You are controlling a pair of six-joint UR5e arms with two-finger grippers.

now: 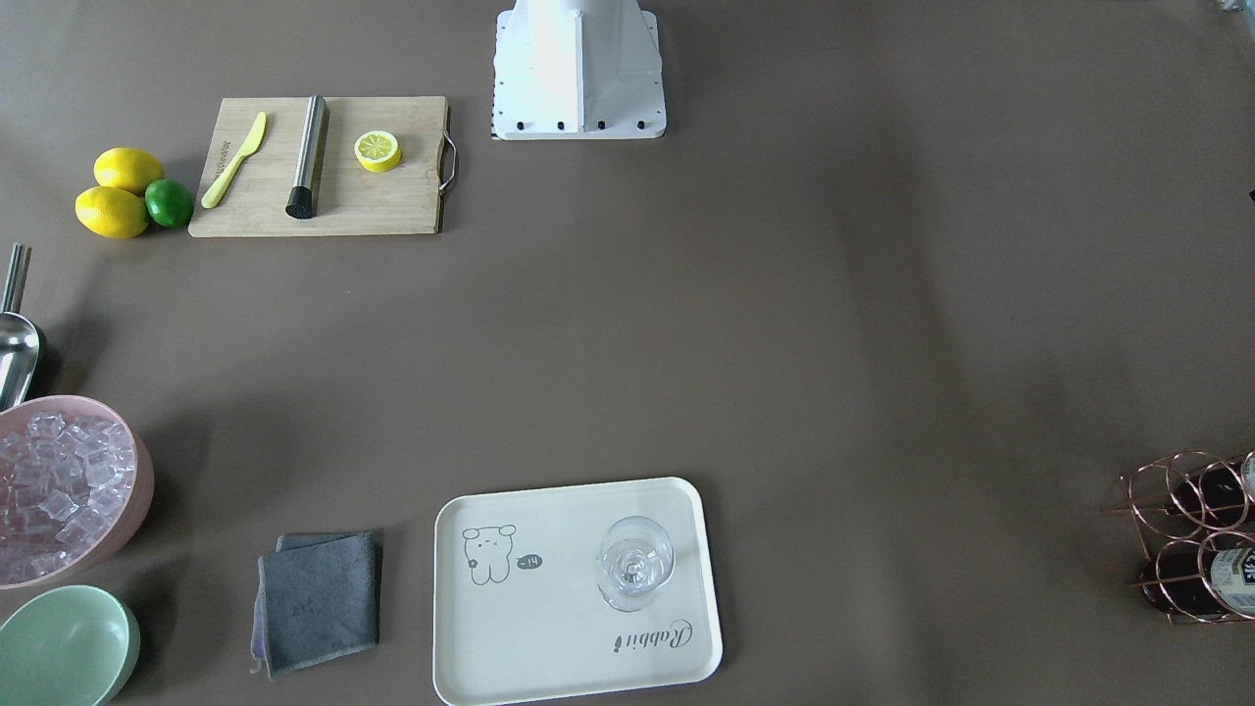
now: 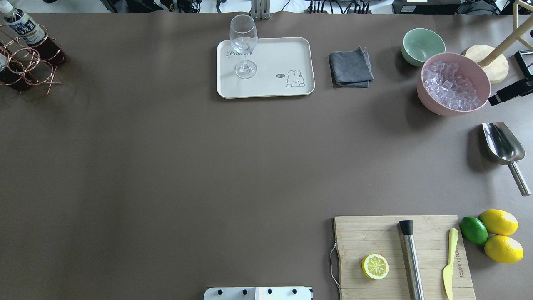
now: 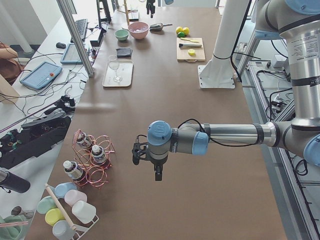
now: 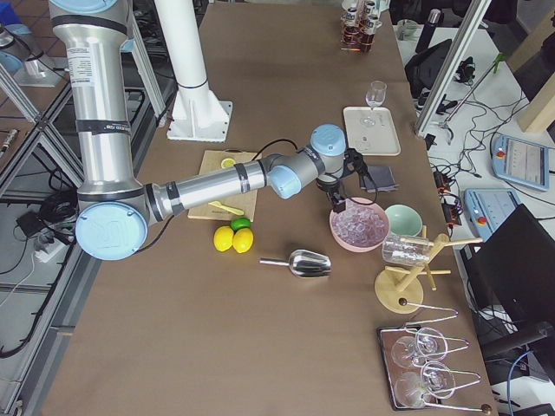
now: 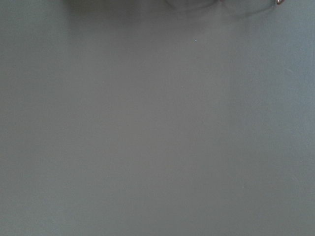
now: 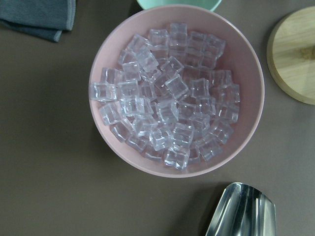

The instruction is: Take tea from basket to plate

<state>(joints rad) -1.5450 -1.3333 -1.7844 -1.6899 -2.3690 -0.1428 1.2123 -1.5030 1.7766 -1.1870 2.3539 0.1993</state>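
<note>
The copper wire basket [image 2: 26, 66] stands at the table's far left corner and also shows in the front view [image 1: 1181, 534] and left view [image 3: 95, 160]. It holds three tea bottles of dark liquid. One shows its white cap and label [image 2: 24, 28], and another shows in the front view [image 1: 1233, 580]. The cream plate [image 2: 275, 54] sits at the far middle, holding a clear stemmed glass [image 2: 243, 46]. My left gripper [image 3: 157, 172] hangs above bare table, apart from the basket. My right gripper [image 4: 336, 204] hangs over the pink bowl [image 6: 177, 88]. I cannot tell whether either is open.
A grey cloth [image 2: 350, 66], a mint bowl [image 2: 422, 45] and the pink bowl of clear cubes [image 2: 454, 83] line the far right. A metal scoop [image 2: 504, 150], lemons and a lime [image 2: 474, 230], and a cutting board [image 2: 402, 256] with tools sit right.
</note>
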